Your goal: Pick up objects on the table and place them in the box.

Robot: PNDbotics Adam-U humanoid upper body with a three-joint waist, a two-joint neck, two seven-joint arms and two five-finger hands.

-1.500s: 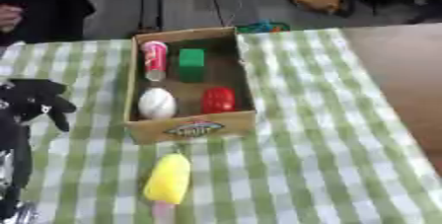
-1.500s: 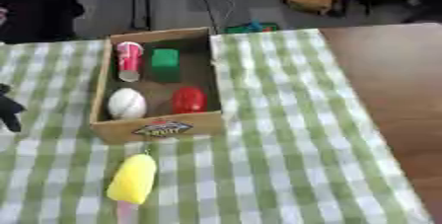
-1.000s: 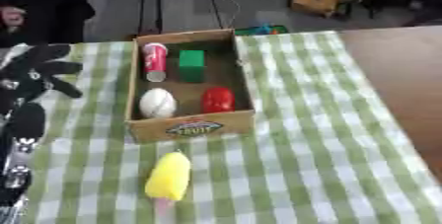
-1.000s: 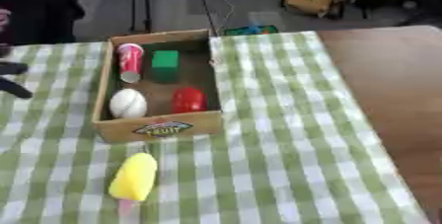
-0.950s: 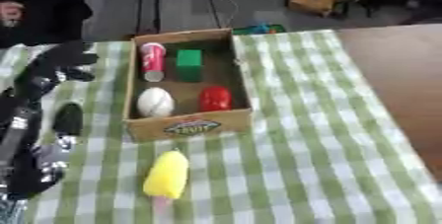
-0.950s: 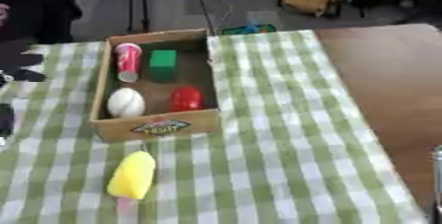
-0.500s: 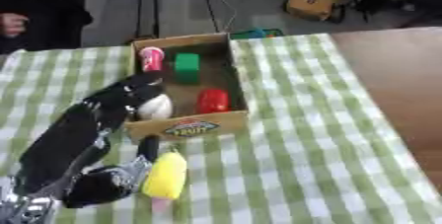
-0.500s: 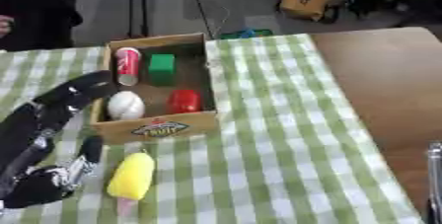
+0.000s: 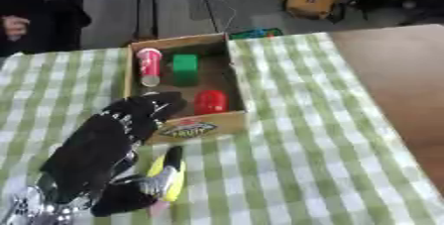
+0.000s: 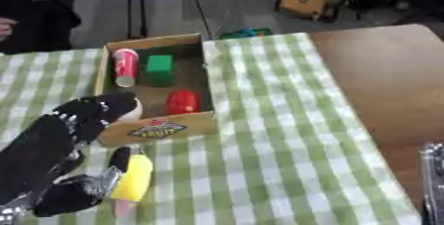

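Yellow object (image 10: pixel 135 179) with a pink end lies on the green-checked bench (image 9: pixel 295 159) just in front of the cardboard box (image 9: pixel 232 86). Left robot hand (image 9: pixel 104 142) reaches over it, thumb touching its side, fingers stretched out to the box's front wall. Inside sit a red piece (image 9: pixel 209 102), green block (image 9: pixel 184 63) and pink-red cylinder (image 9: pixel 150 65)

An open cardboard box (image 9: pixel 225 73) stands on the checked table toward its far edge, left of the middle. Inside lie a red-and-white can (image 9: pixel 149 65) at the far left, a green block (image 9: pixel 184 69) beside it, a red piece (image 9: pixel 209 101) nearer. A yellow toy (image 10: pixel 134 177) lies just before the box's near wall
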